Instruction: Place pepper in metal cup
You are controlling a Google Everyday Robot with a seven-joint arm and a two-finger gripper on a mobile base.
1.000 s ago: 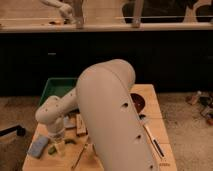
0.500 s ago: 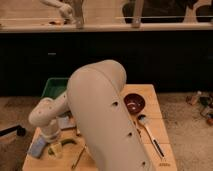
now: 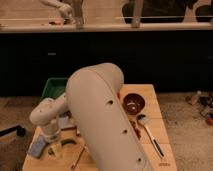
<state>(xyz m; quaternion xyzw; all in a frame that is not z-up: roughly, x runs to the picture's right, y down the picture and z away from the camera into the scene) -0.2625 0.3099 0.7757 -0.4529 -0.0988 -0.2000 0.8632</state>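
Over the wooden counter's (image 3: 151,96) left front hangs the gripper (image 3: 54,146), its state impossible to tell. Just right of it lies the slim, curved dark green pepper (image 3: 70,143), long axis running left-right.

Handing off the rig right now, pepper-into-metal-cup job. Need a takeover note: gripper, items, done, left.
Gripper: low over the front-left of the table, in front of the green tray. I cannot tell whether it holds anything.
Pepper: in view. It is the dark green curved item just right of the gripper.
Metal cup: not in view. The arm hides the middle of the table.
Also there: a maroon bowl right of the arm, with a spoon in front of it.
Done: nothing confirmed.
Left: find the cup, grasp the pepper, place it in the cup.
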